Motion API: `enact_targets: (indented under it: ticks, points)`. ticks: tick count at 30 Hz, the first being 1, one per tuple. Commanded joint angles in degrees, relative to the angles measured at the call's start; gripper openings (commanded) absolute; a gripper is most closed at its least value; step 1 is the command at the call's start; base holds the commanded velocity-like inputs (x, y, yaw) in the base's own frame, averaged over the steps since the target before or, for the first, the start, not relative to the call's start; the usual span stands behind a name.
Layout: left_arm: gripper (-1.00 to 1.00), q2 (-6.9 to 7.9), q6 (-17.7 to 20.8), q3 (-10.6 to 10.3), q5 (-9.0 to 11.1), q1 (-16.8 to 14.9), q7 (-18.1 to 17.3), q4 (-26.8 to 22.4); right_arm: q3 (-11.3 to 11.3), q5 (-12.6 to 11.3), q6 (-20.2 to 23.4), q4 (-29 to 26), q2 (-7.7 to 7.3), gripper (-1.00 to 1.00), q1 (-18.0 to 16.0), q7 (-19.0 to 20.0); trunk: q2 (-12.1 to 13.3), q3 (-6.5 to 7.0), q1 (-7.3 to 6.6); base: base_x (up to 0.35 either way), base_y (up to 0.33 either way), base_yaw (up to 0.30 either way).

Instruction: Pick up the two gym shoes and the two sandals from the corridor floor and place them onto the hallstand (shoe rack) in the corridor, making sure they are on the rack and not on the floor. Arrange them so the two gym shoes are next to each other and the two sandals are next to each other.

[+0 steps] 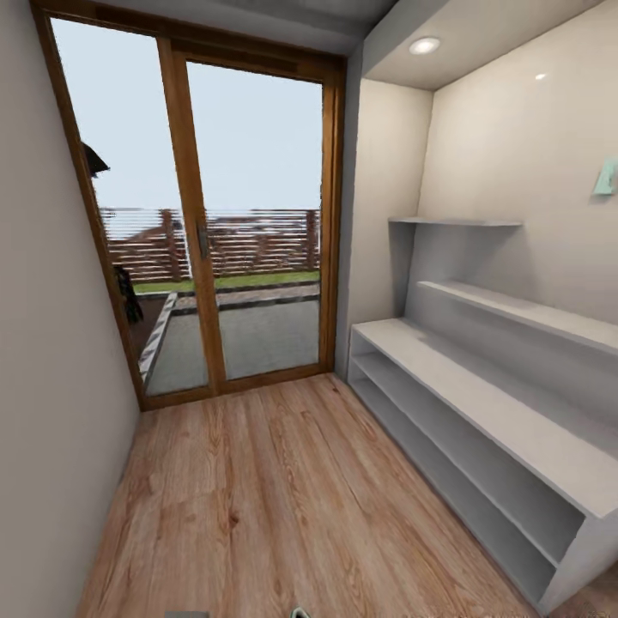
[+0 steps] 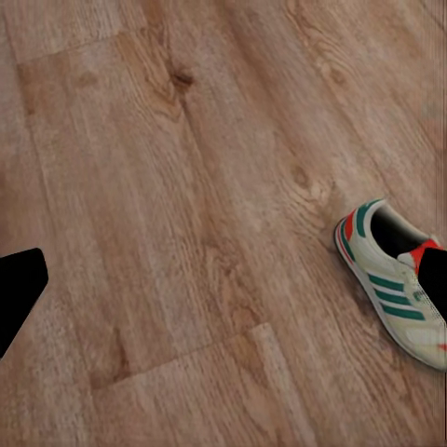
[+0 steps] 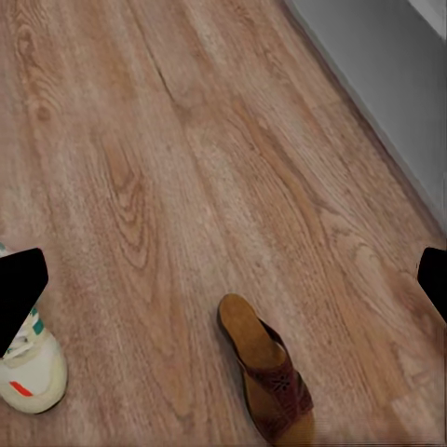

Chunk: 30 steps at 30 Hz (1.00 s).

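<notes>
In the left wrist view one cream-white gym shoe [image 2: 391, 279] with green stripes and a red heel patch lies on the wood-plank corridor floor [image 2: 186, 186]. My left gripper [image 2: 228, 289] hangs open above the boards, one black fingertip [image 2: 436, 279] overlapping the shoe. The right wrist view holds a dark brown sandal [image 3: 265, 382] with a tan footbed, and a gym shoe [image 3: 33, 368] partly behind a fingertip. My right gripper [image 3: 226, 284] is open over bare floor, above the sandal. The pale grey hallstand [image 1: 481, 403] stands empty along the right wall. The other sandal is out of view.
A wood-framed sliding glass door [image 1: 206, 232] closes the corridor's far end. A plain wall [image 1: 51, 386] runs along the left. The hallstand's base [image 3: 391, 84] edges the floor near the sandal. Open floor [image 1: 275, 498] lies between wall and hallstand.
</notes>
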Motion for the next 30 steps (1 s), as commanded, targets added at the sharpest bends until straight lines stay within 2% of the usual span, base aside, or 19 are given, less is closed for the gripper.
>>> enact_targets:
  ticks: [1,21,30]
  points:
    - [1.0,0.03,-0.2,-0.1,0.0,0.0,-0.1,0.0,-0.1,0.0,-0.2,0.1,0.01,1.0,0.0,0.0,0.0,-0.01,0.0,0.0,0.0,-0.223]
    - [1.0,0.03,-0.2,-0.1,0.0,-0.1,-0.1,0.0,-0.1,0.0,-0.1,0.0,0.01,1.0,0.0,0.0,0.0,0.68,0.0,0.0,0.003,-0.231]
    - [1.0,0.03,-0.2,0.0,0.0,-0.1,-0.1,0.0,-0.1,0.0,-0.2,0.0,0.01,1.0,0.0,-0.1,0.0,0.9,0.0,0.0,0.125,-0.234]
